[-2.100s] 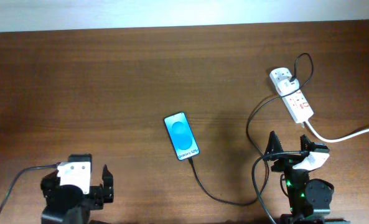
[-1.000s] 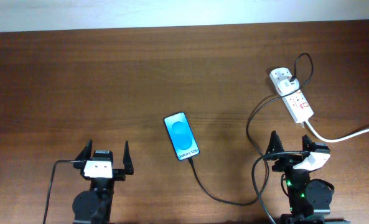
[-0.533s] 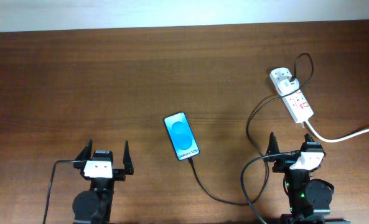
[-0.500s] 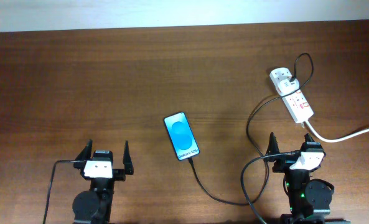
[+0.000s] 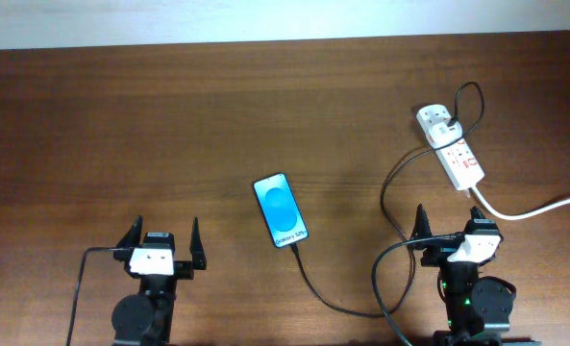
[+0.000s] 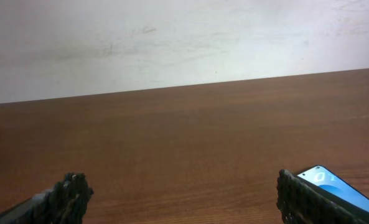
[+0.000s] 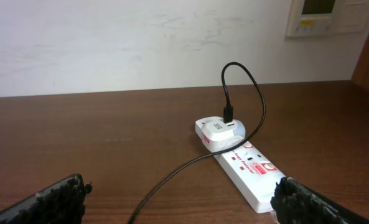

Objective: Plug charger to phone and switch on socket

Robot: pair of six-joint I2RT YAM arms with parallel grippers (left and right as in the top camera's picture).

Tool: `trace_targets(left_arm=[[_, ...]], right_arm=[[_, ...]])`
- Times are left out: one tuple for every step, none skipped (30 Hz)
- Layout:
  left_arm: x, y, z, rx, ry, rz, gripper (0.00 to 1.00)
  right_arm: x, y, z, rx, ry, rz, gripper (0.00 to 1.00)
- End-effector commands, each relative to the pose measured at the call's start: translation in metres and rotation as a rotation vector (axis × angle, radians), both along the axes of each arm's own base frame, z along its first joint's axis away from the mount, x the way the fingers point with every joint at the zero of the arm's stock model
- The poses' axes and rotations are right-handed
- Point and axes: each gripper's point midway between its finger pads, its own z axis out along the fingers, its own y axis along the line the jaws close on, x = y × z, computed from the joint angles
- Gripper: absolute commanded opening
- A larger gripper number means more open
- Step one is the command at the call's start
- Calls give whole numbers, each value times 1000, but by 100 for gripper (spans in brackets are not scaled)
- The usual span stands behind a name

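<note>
A broad table [image 5: 169, 125] of dark brown wood, smooth and marked with a fine lengthwise grain, is backed by a plain white wall [image 6: 184, 37].

At the near edge, the left gripper [image 5: 164, 227] is held wide open above bare wood with nothing between its ribbed black fingers [image 6: 73, 194]. The right gripper [image 5: 447, 225] is spread just as wide and is likewise empty.

A thick white cord [image 5: 534, 207] is run in a smooth curve from the table's right edge to the near end of the socket.

The charger [image 5: 323, 293], a thin black cable of glossy round section, is laid in a long loop across the wood. Its small tip is seen touching the short edge of the phone nearest the robot. Whether it is fully seated cannot be told.

The socket [image 5: 453, 149], a white plastic oblong strip with red marks, is placed at the far right, at an angle. Its far-end outlet is filled by the charger's boxy white adapter [image 7: 220, 132]. The switch position cannot be told.

The phone [image 5: 281, 210], a slim rounded rectangle with a dark rim, lies flat near the table's middle, its blue screen facing up.
</note>
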Motion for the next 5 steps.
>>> trace_targets(left_arm=[[0, 0, -3, 15, -2, -6, 99], [0, 0, -3, 15, -2, -6, 99], [0, 0, -3, 15, -2, -6, 99], [0, 0, -3, 15, -2, -6, 99], [0, 0, -3, 15, -2, -6, 99]], right_arm=[[0, 1, -3, -8, 3, 1, 98], [0, 1, -3, -8, 3, 1, 98], [0, 1, -3, -8, 3, 1, 98], [0, 1, -3, -8, 3, 1, 98], [0, 1, -3, -8, 3, 1, 98]])
